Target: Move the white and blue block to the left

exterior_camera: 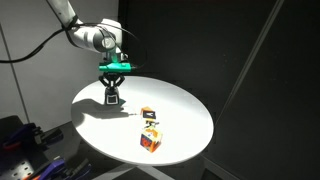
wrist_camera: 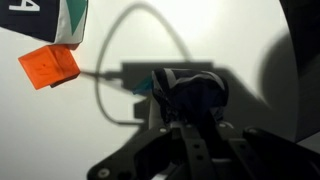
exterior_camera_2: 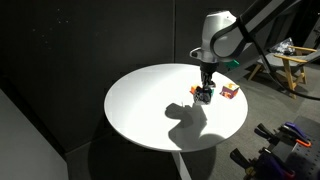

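My gripper stands well above the round white table, at its far left part in this view. It is shut on the white and blue block, which is held well above the tabletop. In the wrist view the block shows at the tips of the dark jaws, with a light-blue edge at its left.
An orange-and-white cube and a red/orange-and-blue cube sit near the table's middle and front. In the wrist view an orange cube and a white-and-teal cube lie at the upper left. Dark walls stand behind the table.
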Available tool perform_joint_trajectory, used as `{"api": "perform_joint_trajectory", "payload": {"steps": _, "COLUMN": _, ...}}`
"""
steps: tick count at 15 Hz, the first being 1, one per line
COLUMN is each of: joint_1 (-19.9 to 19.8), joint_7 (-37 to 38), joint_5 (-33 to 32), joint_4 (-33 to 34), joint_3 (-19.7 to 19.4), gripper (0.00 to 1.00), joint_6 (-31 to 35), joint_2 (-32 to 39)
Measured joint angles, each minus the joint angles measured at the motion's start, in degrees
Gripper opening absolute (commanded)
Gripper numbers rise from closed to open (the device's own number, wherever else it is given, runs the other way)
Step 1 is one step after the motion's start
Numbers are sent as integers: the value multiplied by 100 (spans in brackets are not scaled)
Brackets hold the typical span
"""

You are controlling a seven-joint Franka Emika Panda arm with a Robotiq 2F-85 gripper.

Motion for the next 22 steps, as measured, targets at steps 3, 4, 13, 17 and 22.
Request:
{"api": "perform_joint_trajectory", "payload": {"steps": 3, "joint_1": 3, "joint_7": 9, "joint_5": 0, "joint_4": -1, "joint_3": 0, "gripper": 11, "joint_6": 2, "joint_2": 32}}
{"api": "perform_joint_trajectory", "payload": {"steps": 4, "joint_1": 3, "joint_7": 9, "joint_5": 0, "joint_4": -1, "joint_3": 0, "gripper": 11, "joint_6": 2, "joint_2": 35}}
{"api": "perform_joint_trajectory", "payload": {"steps": 13, "joint_1": 3, "joint_7": 11, "joint_5": 0, "joint_4": -1, "joint_3": 0, "gripper": 11, "joint_6": 2, "joint_2": 36}}
{"api": "perform_joint_trajectory", "payload": {"steps": 17, "joint_1": 4, "joint_7": 12, "joint_5": 0, "joint_4": -1, "joint_3": 0, "gripper": 4, "joint_6": 2, "joint_2": 39}}
{"api": "perform_joint_trajectory", "payload": {"steps": 22, "joint_1": 7, "joint_7": -222, "joint_5": 0, "joint_4": 1, "joint_3": 40, "gripper": 4, "joint_6": 13, "joint_2": 44}}
